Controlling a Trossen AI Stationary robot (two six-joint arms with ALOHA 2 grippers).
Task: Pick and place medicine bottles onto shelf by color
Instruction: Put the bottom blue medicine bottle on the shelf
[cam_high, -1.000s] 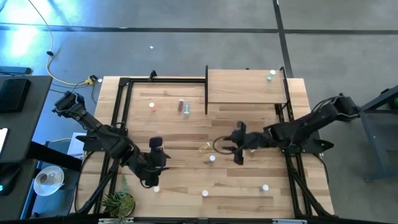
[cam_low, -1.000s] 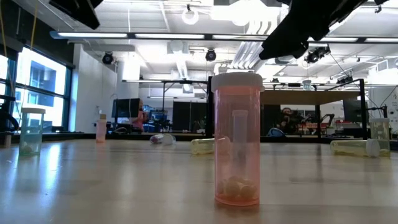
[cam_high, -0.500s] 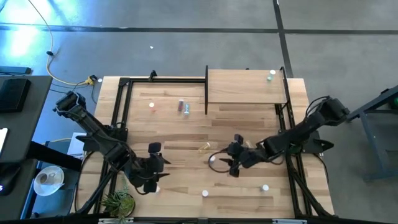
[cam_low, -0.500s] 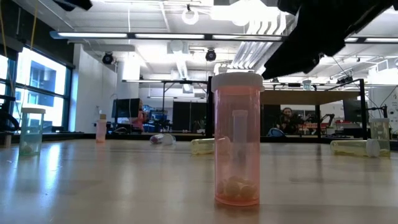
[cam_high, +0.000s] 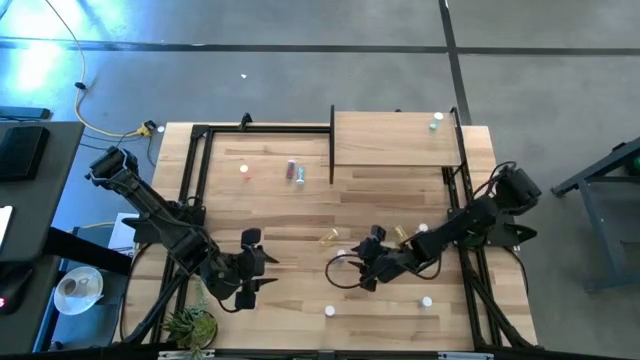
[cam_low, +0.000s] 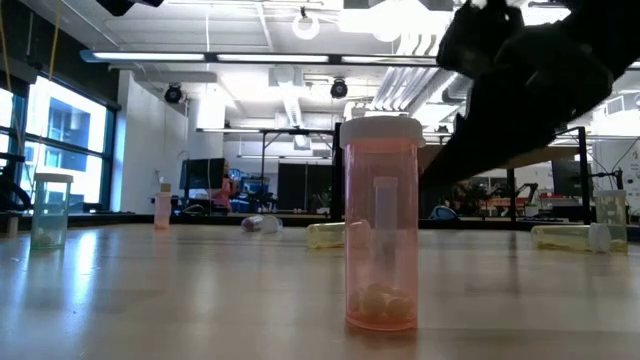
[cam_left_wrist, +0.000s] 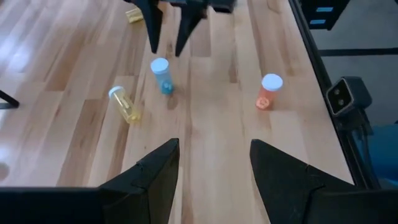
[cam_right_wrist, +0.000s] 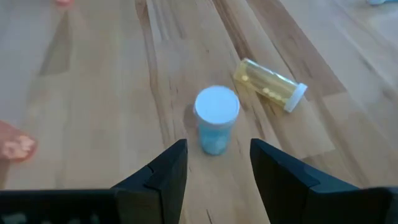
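Near the middle of the table (cam_high: 300, 215), a blue bottle (cam_right_wrist: 216, 127) is seen standing upright under its white cap. The right gripper (cam_right_wrist: 213, 163) is placed just beside this bottle, with its fingers apart and the bottle not enclosed between them. A yellow bottle (cam_right_wrist: 271, 84) is lying on its side close to the blue bottle, not touching it. In the left wrist view the blue bottle (cam_left_wrist: 161, 76) is shown again, with the lying yellow bottle (cam_left_wrist: 124, 104) on one side and an orange-red bottle (cam_left_wrist: 268, 91) standing further on the other side. The left gripper (cam_left_wrist: 212, 163) is kept well apart from the blue bottle, fingers apart and nothing held. Far from the blue bottle, the shelf (cam_high: 395, 140) is found at the back edge of the table, and one bottle with a greenish body (cam_high: 437, 122) is already standing on its corner. In the low view a red bottle (cam_low: 381, 222) is seen upright in front.
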